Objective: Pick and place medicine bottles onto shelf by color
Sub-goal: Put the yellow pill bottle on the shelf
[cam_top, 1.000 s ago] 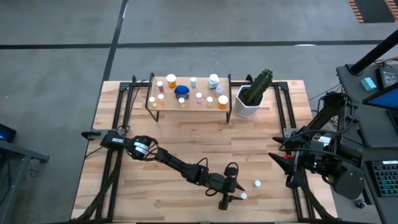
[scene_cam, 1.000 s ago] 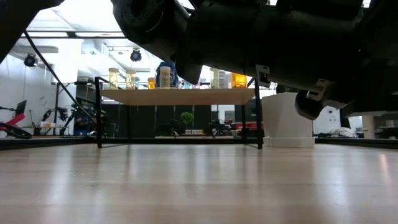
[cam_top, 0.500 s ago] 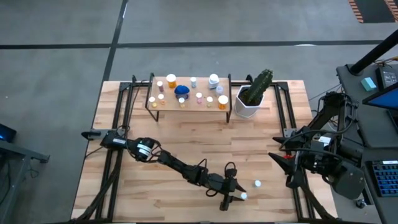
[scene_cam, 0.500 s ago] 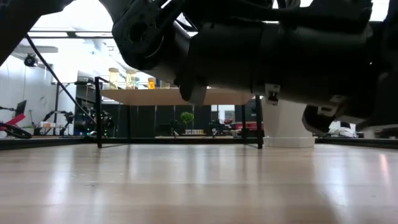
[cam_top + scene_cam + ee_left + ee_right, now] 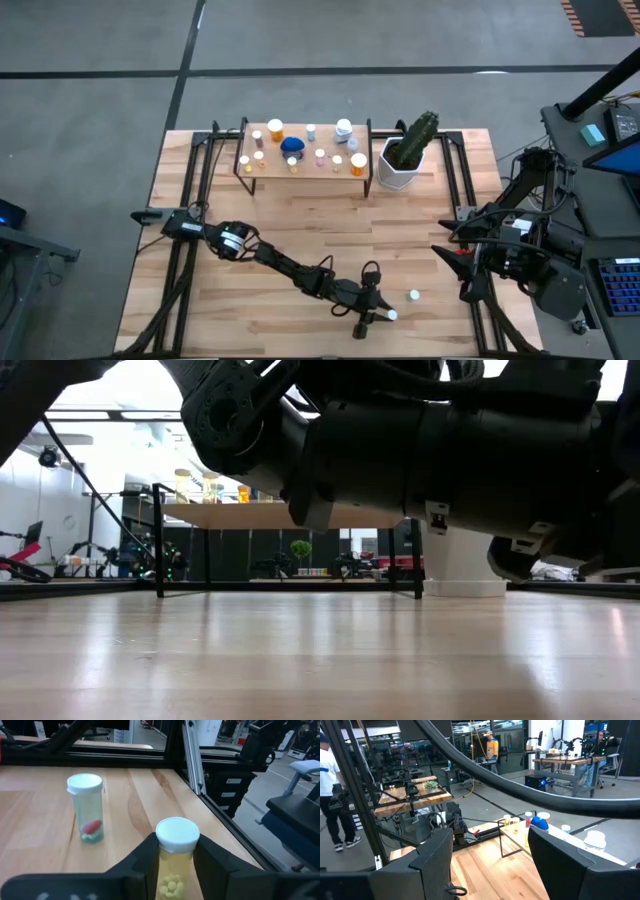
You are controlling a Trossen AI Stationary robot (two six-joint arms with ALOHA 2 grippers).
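Observation:
My left gripper (image 5: 378, 316) reaches to the table's near right part and is shut on a yellow-pill medicine bottle (image 5: 177, 857) with a white cap (image 5: 391, 315). A second bottle (image 5: 86, 808), clear with a red pill and a white cap, stands upright on its base on the tabletop close by (image 5: 414, 296). The shelf (image 5: 305, 165) stands at the far middle and carries several bottles, among them a blue one (image 5: 292, 146). My right gripper (image 5: 490, 870) waits open at the table's right edge (image 5: 470, 262). My left gripper has the bottle's body just below the cap (image 5: 176, 865) pinched between its two fingers (image 5: 142, 862), one on each side. The fingers come nearly level, from the table's left. The bottle is upright; its base is hidden by the gripper.
A white pot with a green cactus (image 5: 400, 165) stands right of the shelf. Black frame rails run along the table's left (image 5: 190, 200) and right (image 5: 462, 190) sides. Bare wood lies between the shelf and my left arm. People show in the room beyond.
In the low view my left arm has sunk toward the table and now hides more of the shelf behind it. The two bottles at the near right have stayed where they stood.

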